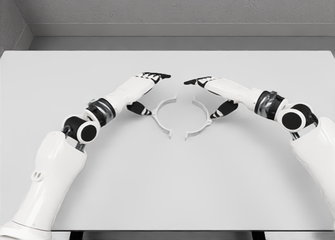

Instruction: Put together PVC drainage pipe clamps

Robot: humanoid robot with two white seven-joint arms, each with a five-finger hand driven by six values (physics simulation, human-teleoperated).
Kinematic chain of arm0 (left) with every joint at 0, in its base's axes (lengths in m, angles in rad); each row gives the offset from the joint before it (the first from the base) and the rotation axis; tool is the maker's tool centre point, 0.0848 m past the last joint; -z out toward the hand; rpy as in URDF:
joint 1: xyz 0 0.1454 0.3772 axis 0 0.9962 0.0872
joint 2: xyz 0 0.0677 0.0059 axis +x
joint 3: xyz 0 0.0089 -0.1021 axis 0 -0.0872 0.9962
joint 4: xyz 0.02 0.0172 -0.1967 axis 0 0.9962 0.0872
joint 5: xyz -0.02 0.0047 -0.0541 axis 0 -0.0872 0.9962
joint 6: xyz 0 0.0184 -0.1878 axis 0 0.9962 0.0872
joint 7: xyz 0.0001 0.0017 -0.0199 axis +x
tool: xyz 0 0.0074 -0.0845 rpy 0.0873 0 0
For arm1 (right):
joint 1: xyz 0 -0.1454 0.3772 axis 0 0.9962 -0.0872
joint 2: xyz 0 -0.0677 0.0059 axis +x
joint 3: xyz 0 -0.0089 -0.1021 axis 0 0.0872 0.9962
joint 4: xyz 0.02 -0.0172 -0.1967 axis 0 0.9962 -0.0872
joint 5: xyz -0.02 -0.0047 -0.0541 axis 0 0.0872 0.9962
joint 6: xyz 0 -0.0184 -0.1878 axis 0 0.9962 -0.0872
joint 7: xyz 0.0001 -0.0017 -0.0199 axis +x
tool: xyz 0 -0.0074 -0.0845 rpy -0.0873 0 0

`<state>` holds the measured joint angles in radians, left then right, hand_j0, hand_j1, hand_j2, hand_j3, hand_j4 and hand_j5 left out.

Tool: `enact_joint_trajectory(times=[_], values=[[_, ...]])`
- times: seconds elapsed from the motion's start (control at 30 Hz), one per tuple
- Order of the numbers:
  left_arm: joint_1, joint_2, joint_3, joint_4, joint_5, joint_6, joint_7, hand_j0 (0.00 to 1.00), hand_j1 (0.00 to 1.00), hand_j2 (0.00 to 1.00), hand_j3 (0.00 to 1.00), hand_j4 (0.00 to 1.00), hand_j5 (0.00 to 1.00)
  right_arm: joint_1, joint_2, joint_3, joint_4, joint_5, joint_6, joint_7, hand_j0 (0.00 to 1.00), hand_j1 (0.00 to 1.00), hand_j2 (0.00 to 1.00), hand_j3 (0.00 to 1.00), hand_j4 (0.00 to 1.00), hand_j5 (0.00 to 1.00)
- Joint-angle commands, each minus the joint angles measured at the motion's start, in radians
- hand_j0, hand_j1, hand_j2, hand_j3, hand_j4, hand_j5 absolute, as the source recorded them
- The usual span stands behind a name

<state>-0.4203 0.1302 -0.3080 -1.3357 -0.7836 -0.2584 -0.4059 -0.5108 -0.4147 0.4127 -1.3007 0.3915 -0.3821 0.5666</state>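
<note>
Two clamp halves lie flat mid-table, and both arms enter from the near corners over bare tabletop (172, 198), so there is open room nearside.

Left clamp half (163, 117) and right clamp half (200, 118) face each other as arcs forming a nearly closed ring. Narrow gaps show at the near and far ends; flanges apart, not mated.

Left hand (145, 90) sits just outside its half, fingers extended over the far end, thumb low beside the arc. It holds nothing. Right hand (212, 93) mirrors it, also loose-fingered and empty.

Judged step: bracketing the halves before pressing them together. The next move calls for even inward pushes from both sides, keeping the flanges aligned so neither half rides over the other.

Far edge of the table is well beyond the hands; wall (172, 9) behind. No obstacles near.
</note>
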Motion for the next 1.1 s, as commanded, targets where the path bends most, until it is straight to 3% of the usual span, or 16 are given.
enact_joint_trajectory(times=[0.0,0.4,0.7,0.8,1.07], values=[[0.0,-0.004,0.0,0.0,0.004,0.001,-0.001,1.0,1.0,1.0,1.0,1.0,1.0,0.0,-0.007,-0.006,0.0,-0.005,0.0,-0.001,1.0,1.0,1.0,1.0,1.0,1.0],[0.002,-0.02,-0.005,-0.005,0.004,0.001,0.001,1.0,1.0,1.0,1.0,1.0,1.0,-0.002,-0.131,-0.031,0.0,0.0,-0.004,0.001,1.0,1.0,1.0,1.0,1.0,1.0],[-0.003,-0.017,0.004,0.021,0.004,0.002,0.001,1.0,1.0,1.0,1.0,1.0,1.0,0.0,-0.153,-0.031,-0.003,-0.003,-0.006,0.003,1.0,1.0,1.0,1.0,1.0,1.0],[-0.006,-0.018,0.004,0.02,0.004,0.002,0.001,1.0,1.0,1.0,1.0,1.0,1.0,0.011,-0.205,-0.028,-0.074,-0.005,-0.012,0.001,1.0,1.0,1.0,1.0,1.0,1.0],[-0.034,-0.035,0.003,0.052,0.004,0.002,0.001,1.0,1.0,1.0,1.0,1.0,1.0,0.014,-0.205,0.006,-0.08,-0.008,-0.012,0.003,1.0,1.0,1.0,1.0,1.0,1.0]])
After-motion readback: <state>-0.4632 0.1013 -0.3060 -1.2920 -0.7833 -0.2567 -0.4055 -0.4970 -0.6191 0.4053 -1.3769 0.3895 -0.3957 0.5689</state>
